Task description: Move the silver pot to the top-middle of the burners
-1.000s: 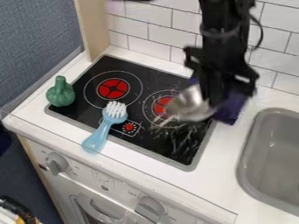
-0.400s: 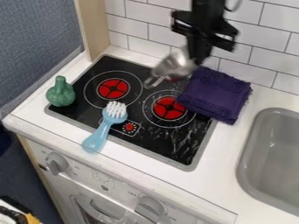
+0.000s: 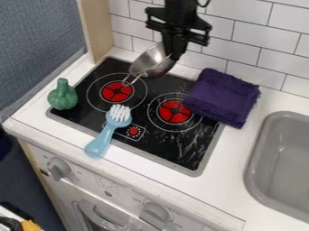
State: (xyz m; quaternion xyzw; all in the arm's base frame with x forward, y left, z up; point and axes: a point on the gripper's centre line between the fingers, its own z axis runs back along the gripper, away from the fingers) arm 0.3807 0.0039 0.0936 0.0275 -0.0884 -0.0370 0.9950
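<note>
While the gripper [image 3: 173,55] has its fingers clamped on the silver pot [image 3: 149,62], tilted above the stove [image 3: 181,153] near its back edge, I'd call this the carrying step, with levelling and gentle lowering behind the burners [image 3: 175,111] next.

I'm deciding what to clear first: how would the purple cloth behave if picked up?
The purple cloth would probably sag, since its edges look soft and uneven. It might unfold when lifted by one layer, as it seems folded. Its fuzzy surface suggests it would hardly slip.
</note>
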